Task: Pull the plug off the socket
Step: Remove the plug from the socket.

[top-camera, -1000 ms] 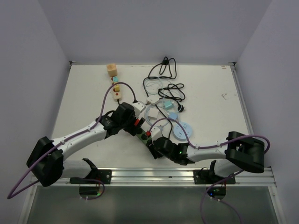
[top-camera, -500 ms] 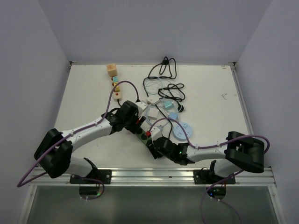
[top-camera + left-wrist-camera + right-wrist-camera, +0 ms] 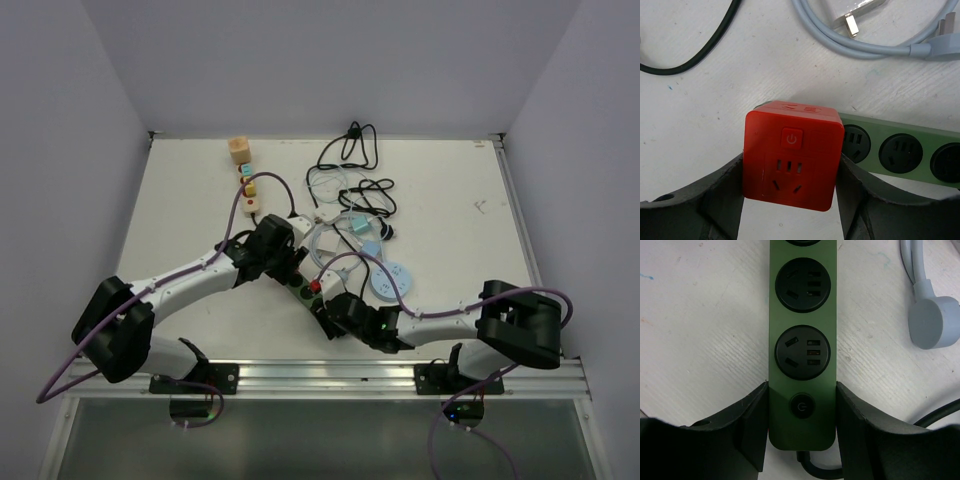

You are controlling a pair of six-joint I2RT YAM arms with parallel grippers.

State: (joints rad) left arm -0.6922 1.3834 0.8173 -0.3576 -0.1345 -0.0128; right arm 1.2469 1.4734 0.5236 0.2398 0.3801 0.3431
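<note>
A red cube plug (image 3: 792, 160) with a power button on its face sits in the end of the green socket strip (image 3: 900, 150). My left gripper (image 3: 791, 169) is shut on this plug, one dark finger against each side. In the top view the left gripper (image 3: 289, 264) covers that end of the strip (image 3: 303, 290). At the other end, by the round switch, my right gripper (image 3: 801, 410) is shut on the green strip (image 3: 801, 315), flat on the table. Seen from above, the right gripper (image 3: 335, 312) lies just below the left one.
A grey cable (image 3: 865, 47) and a black cable (image 3: 700, 55) lie beyond the plug. A grey flat plug (image 3: 932, 322) rests to the right of the strip. Tangled cables (image 3: 350, 190), a round blue socket (image 3: 388, 280) and a beige strip (image 3: 247, 190) fill the table's middle.
My left arm has come down a little over the red plug and its jaws have narrowed onto the plug's sides. The right gripper and the strip have not moved.
</note>
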